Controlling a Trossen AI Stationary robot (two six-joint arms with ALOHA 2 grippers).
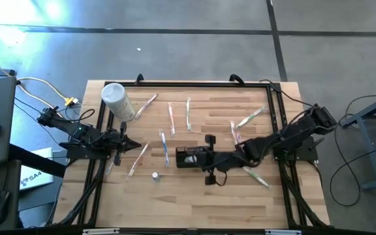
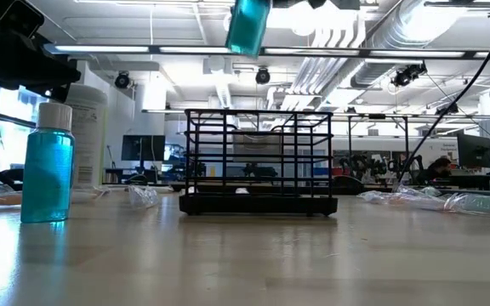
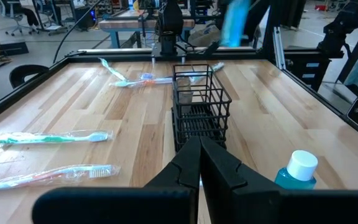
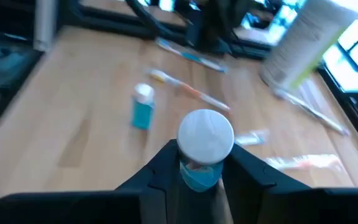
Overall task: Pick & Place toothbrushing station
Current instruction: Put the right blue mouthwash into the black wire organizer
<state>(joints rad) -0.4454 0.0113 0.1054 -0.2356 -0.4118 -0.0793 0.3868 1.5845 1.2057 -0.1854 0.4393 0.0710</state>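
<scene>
one right claw [image 4: 194, 177] grasping a blue bottle [image 4: 205, 146] above the station [image 2: 259, 161]; left claw [image 3: 197, 165] clenched.

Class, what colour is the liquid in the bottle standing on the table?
Blue-green, clearest in the low view: bottle.

High view: above the table [image 1: 194, 196], facing straight down, far enough to take in the whole top and both arms.
Low view: at tabletop height, level with the black wire holder [image 2: 258, 161], close to it, facing across into the room behind.
Left wrist view: behind the left gripper [image 3: 199, 163], facing along the table at the holder [image 3: 199, 106] from one end, fairly near.
Right wrist view: above the right gripper [image 4: 201, 168], tilted down at the tabletop.
Shared: the holder [image 1: 189, 157] appears in the high, low and left wrist views; the standing blue bottle [image 2: 48, 163] appears in all four [image 1: 155, 175] [image 3: 297, 171] [image 4: 143, 107].
</scene>
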